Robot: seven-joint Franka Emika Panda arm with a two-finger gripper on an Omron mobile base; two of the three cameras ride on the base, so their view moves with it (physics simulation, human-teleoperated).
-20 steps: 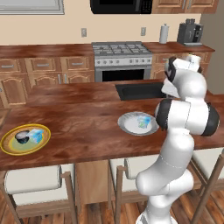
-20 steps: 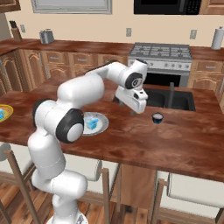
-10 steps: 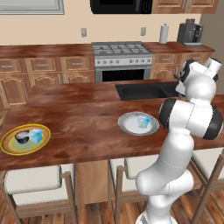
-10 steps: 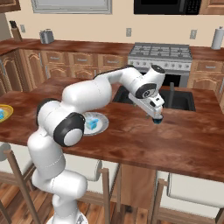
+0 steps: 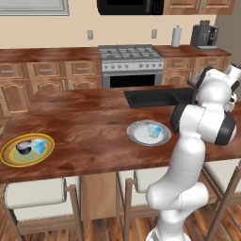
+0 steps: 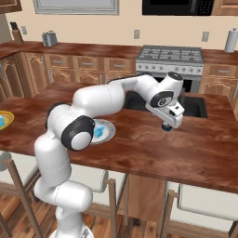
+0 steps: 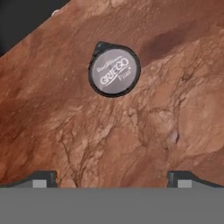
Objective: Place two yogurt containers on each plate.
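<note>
A dark yogurt container (image 7: 114, 71) with a grey lid stands on the brown counter, straight ahead of my open gripper (image 7: 113, 179); nothing is between the fingertips (image 7: 43, 178). From the right base, the gripper (image 6: 170, 122) hovers just above that cup (image 6: 167, 128), beside the sink. The white-grey plate (image 5: 141, 137) holds one light-blue yogurt container (image 5: 154, 130). The yellow-rimmed plate (image 5: 9, 160) at far left holds a dark cup (image 5: 24, 147) and a light-blue cup (image 5: 40, 144).
A dark sink (image 6: 197, 106) is sunk into the counter just behind the hand, its corner showing in the hand view (image 7: 17, 17). My own arm stretches over the white-grey plate (image 6: 108, 135). Stools (image 5: 35, 193) stand under the counter's near edge.
The arm has swung right, away from the white-grey plate, and the hand now hangs over the dark cup by the sink. The jaws stayed open.
</note>
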